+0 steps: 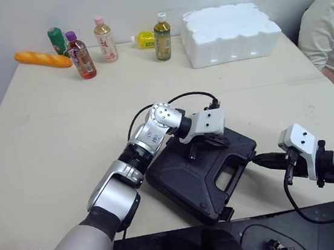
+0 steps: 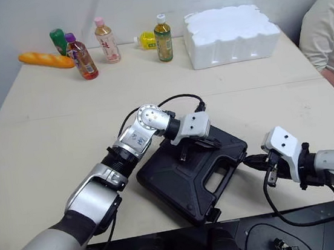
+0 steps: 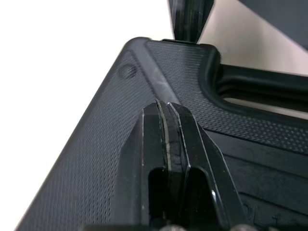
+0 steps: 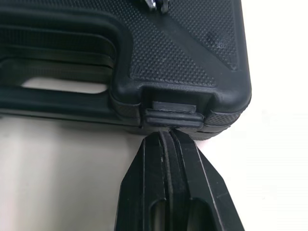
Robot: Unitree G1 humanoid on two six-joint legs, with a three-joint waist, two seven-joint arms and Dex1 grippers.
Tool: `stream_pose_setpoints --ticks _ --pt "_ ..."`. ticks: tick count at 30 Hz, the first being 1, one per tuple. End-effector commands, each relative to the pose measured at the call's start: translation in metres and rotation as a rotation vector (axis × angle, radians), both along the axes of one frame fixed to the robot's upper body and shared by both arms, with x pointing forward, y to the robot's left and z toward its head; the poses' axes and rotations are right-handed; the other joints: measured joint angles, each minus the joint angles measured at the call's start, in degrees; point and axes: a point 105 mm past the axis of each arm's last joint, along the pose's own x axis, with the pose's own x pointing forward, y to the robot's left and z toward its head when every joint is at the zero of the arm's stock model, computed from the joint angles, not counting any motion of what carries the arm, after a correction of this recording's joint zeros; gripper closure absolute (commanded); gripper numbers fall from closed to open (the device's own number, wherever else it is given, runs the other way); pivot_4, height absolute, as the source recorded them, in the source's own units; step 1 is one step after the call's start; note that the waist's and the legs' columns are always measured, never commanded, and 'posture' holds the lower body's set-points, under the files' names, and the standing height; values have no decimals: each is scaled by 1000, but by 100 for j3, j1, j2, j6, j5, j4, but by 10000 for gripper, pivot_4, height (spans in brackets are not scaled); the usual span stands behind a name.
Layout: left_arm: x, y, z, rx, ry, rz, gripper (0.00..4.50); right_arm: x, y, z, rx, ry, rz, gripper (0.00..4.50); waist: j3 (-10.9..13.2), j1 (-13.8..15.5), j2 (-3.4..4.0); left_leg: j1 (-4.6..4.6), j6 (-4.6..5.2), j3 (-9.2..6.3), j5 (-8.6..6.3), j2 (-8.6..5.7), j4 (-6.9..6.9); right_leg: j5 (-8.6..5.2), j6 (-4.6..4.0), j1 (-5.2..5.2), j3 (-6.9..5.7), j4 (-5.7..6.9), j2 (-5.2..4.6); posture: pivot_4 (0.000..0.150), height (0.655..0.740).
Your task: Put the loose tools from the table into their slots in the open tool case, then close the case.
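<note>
Left gripper (image 3: 167, 103): bent across closed tool case (image 1: 189, 183), jaws together, empty, tips on lid. Right gripper (image 4: 169, 133): jaws together, empty, tips at latch (image 4: 171, 113). Case contents hidden.

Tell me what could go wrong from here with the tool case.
1. The right end effector, shut, meets the latch tip-on, so it may slip off rather than snap it home.
2. The left end effector, shut, rests on the lid of the tool case. A sideways push might slide the case, which lies near the table's front edge.
</note>
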Motion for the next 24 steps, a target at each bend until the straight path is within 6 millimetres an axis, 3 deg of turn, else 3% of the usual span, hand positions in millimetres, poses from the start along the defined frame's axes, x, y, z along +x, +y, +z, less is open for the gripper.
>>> stream_pose_setpoints --ticks 1,9,24 --pt "-4 18 -54 200 68 24 44614 1 17 21 30 -83 65 45000 -1 -15 1 3 0 1 -1 1 -1 0 0 1 1 0 0 1500 7383" --pt "-6 19 -55 203 83 23 44614 3 24 25 48 -85 84 45000 -11 -41 8 74 2 8 -32 32 -11 -5 -10 73 2 -23 8 1500 7383" --pt "-3 25 -64 233 55 34 44614 13 34 35 74 -121 102 45000 -18 -12 6 71 -3 -3 -42 37 -12 -8 -14 78 -9 -39 -3 1500 7383"
